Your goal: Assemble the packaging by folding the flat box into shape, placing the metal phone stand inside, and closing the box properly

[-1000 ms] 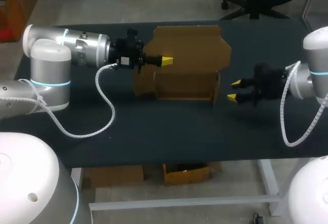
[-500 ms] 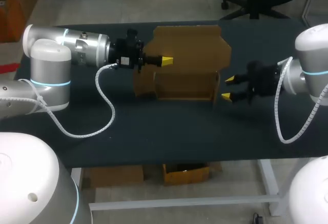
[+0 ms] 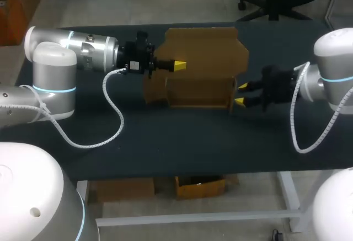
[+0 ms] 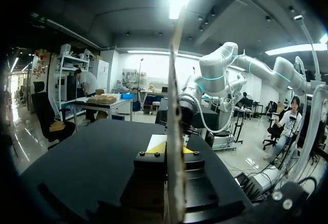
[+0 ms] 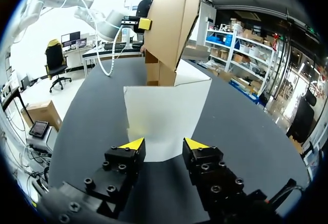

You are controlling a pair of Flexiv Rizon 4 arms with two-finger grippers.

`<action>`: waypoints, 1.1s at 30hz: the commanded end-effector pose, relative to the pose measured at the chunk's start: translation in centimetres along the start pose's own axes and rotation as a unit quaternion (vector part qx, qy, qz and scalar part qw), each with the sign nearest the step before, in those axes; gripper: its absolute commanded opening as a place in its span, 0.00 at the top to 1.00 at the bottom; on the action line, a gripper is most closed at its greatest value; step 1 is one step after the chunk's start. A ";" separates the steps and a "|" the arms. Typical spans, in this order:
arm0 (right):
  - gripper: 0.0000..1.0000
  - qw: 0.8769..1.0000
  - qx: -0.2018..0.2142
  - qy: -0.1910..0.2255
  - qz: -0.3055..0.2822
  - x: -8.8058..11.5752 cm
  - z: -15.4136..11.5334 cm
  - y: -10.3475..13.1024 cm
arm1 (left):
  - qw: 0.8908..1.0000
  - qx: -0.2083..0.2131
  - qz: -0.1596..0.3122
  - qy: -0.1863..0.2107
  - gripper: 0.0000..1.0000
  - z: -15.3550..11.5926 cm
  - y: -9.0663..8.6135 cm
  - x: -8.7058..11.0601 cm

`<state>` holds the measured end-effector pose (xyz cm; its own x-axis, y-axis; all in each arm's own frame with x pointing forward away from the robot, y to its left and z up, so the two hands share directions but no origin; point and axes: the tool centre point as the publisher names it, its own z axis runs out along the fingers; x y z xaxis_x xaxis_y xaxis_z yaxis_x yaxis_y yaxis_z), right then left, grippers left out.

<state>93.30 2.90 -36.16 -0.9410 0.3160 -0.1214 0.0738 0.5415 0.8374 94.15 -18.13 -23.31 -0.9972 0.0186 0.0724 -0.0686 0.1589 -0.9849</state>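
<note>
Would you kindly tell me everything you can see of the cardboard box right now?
The cardboard box is brown and half-folded, sitting mid-way along the dark table. A tall panel stands upright behind a shallow open tray. The left gripper is shut on that panel's edge. A side flap, which looks white, stands upright just ahead of the open right gripper. Whether they touch is unclear.

I see the box (image 3: 201,59) at the upper middle of the frame as matt brown cardboard, while its flap (image 5: 164,106) just ahead of my right gripper (image 5: 165,143) looks smooth and almost white. The table (image 3: 165,136) is matt black. My left arm (image 3: 55,70) has glossy white plastic shells and a silvery metal section, and the right gripper's body is matt black with screws.
</note>
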 end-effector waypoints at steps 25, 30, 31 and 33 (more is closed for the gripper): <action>0.61 0.998 -0.007 -0.040 0.038 0.5 1.9 0.9 | 1.000 0.001 0.000 0.001 1.00 0.2 0.4 -0.1; 0.60 0.997 -0.003 -0.056 0.050 0.7 2.1 1.0 | 1.000 0.001 0.000 0.001 1.00 0.2 0.4 -0.1; 0.60 0.997 -0.003 -0.059 0.051 0.7 2.1 1.1 | 1.000 0.001 0.000 0.001 1.00 0.2 0.4 -0.1; 0.59 0.996 -0.001 -0.064 0.054 0.8 2.2 1.1 | 1.000 0.001 0.000 0.001 1.00 0.2 0.4 -0.1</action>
<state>93.58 4.89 -36.46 -0.8847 0.4576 -0.0887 0.1690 0.4923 0.8539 94.15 -18.12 -23.32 -0.9972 0.0183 0.0724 -0.0686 0.1590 -0.9849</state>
